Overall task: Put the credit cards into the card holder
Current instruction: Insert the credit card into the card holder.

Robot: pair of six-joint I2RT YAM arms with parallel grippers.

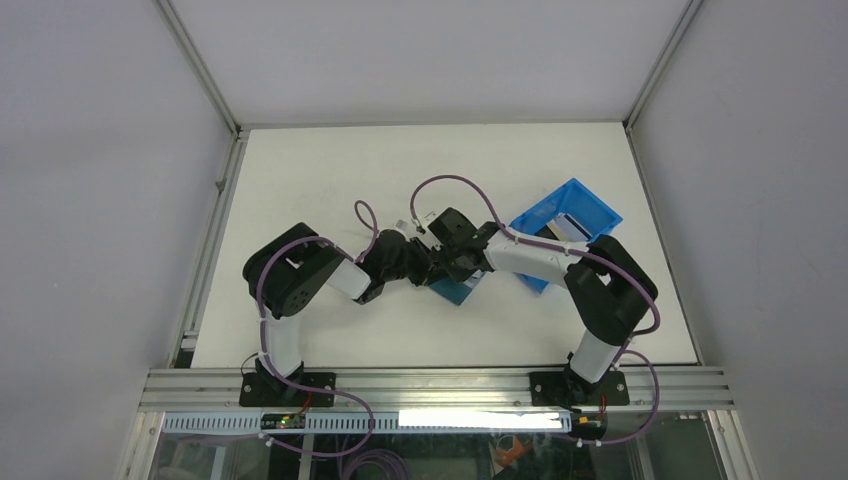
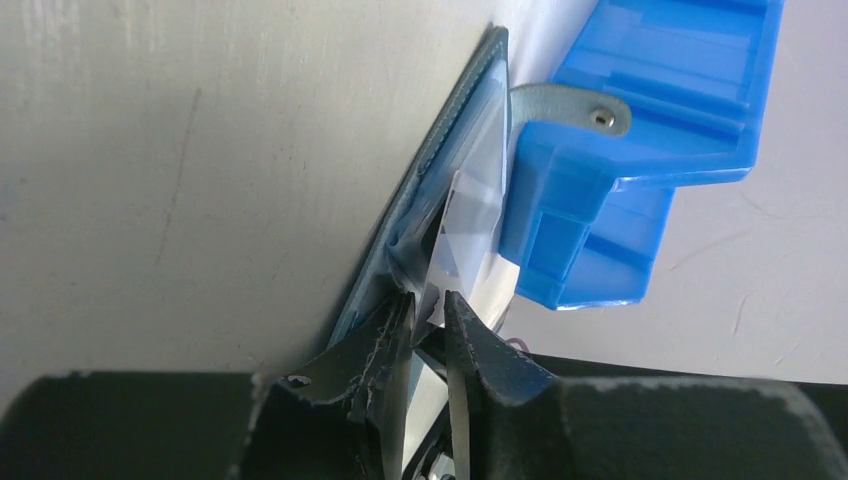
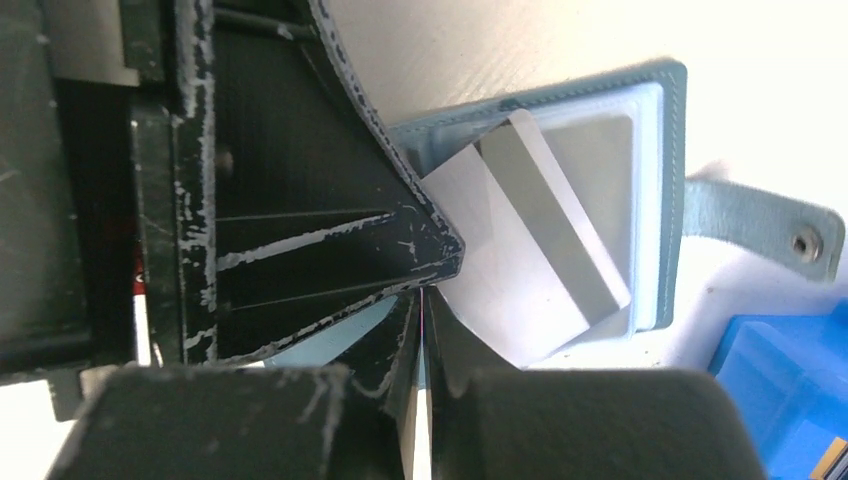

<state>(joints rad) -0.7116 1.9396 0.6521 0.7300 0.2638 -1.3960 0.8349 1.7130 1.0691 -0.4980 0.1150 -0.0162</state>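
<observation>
I read it as: card holder (image 3: 680, 150) open beside blue bin (image 2: 640, 130), white credit card (image 3: 520, 270) skewed on its pocket, left gripper (image 2: 428, 300) straddling holder's edge to steady it (clamped or not, can't tell), right gripper (image 3: 425, 300) clenched empty, likely nudging card in.

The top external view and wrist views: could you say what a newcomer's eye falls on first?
The left arm and right arm meet mid-table over the small teal card holder. Right of the holder sits a bright-blue bin. The right wrist view shows a pale card lying askew across the open holder.
</observation>
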